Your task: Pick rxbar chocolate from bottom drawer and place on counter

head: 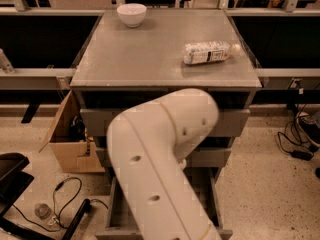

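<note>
The counter (150,54) is the flat grey top of the drawer cabinet. The bottom drawer (116,213) is pulled open; only its left wall, its right wall and parts of its front show. My white arm (160,159) bends across the cabinet front and covers most of the drawer's inside. The rxbar chocolate is hidden behind the arm. My gripper is hidden too, somewhere behind the arm over the open drawer.
A clear plastic bottle (207,52) lies on its side at the counter's right. A white bowl (132,14) stands at the counter's back left. An open cardboard box (70,144) sits left of the cabinet. Cables (55,199) lie on the floor.
</note>
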Tool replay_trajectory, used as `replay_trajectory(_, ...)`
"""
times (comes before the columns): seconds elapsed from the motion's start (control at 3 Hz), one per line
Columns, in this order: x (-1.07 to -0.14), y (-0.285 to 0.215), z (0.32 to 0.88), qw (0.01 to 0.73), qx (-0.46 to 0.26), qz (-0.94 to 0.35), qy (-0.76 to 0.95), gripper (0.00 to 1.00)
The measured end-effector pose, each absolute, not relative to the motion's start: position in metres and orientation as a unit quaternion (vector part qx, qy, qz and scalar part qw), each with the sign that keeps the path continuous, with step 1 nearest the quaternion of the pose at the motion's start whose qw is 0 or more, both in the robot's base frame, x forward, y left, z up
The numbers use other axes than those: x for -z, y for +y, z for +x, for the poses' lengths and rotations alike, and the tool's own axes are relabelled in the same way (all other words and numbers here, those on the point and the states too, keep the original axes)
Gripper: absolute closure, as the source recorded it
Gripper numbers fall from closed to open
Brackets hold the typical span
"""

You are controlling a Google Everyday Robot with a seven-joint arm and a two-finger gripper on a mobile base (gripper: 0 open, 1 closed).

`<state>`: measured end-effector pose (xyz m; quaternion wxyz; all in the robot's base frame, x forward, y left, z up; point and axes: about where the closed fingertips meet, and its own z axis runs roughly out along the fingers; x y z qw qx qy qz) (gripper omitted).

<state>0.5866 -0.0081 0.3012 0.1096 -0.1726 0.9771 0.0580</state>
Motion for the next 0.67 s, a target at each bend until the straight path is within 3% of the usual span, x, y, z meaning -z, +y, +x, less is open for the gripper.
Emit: replay_trajectory(0.67, -0.219, 0.027, 0.557, 0.081, -0.061, -0.111, 0.989, 0.0)
